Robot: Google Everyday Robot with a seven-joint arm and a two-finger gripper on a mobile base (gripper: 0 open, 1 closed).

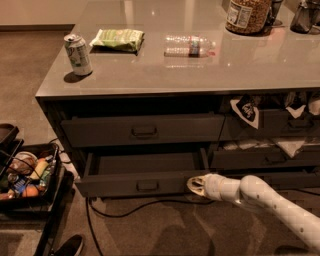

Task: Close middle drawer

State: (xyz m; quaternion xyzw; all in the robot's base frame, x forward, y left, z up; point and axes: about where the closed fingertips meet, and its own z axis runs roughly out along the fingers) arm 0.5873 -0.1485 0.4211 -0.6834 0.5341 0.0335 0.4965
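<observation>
Crate [47, 192]: dark, open-topped, on the floor at far left, filled with small mixed items too jumbled to name.
Can [78, 54]: upright metal cylinder, pale with green print, near the counter's left edge.
Counter [210, 72]: smooth, glossy grey slab with soft reflections.
Bag [118, 39]: green crinkled packet lying flat, just right of the can.
Cable [125, 206]: thin black cord curving over the carpet below the drawers.
Top drawer [142, 131]: wide, flat, dark grey front with a small loop handle.
Middle drawer [115, 186]: directly beneath it, partly pulled out; dark matte front with a small centred loop handle, grey inner walls and floor showing.
Bottle [190, 45]: clear plastic, lying on its side at mid-counter.
Gripper [196, 185]: cream, rounded, against the right end of the middle drawer's front; it is shut.
Arm [270, 202]: pale, smooth tube reaching in from the lower right.
Jar [245, 14]: round and labelled, at the counter's back.
</observation>
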